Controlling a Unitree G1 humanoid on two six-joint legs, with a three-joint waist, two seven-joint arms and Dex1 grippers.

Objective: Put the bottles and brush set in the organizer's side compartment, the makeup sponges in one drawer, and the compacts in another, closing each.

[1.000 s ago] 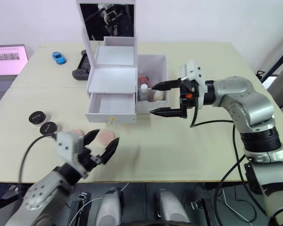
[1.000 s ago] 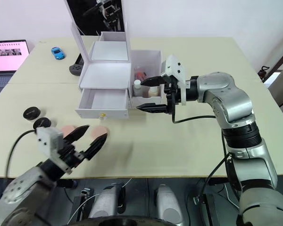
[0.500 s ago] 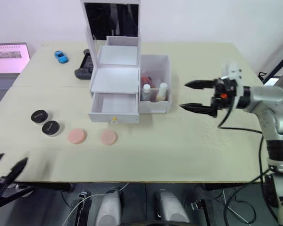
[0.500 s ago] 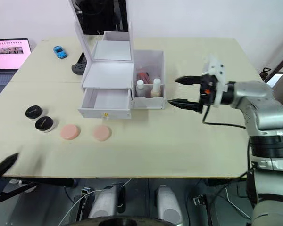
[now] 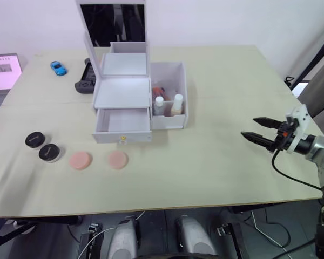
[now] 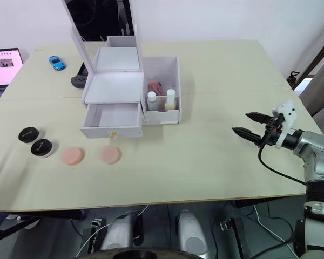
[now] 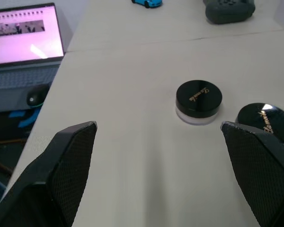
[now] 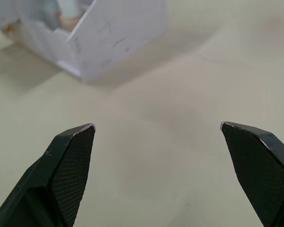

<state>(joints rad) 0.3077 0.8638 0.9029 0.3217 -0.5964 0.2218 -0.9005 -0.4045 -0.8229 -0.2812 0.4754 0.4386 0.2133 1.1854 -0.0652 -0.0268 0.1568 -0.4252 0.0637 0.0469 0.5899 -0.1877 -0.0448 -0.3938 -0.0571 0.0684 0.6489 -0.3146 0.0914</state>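
Now we see the right gripper (image 6: 250, 123) stretched out low over the table (image 6: 205, 162) near its right edge, well apart from the organizer (image 6: 130, 91), fingers spread wide and holding nothing. Our left gripper (image 7: 158, 137) is likewise wide open and empty, facing the two compacts (image 7: 199, 100). Bottles (image 6: 161, 100) stand in the side compartment, one drawer (image 6: 111, 120) is open, and two makeup sponges (image 6: 90, 155) lie before it.
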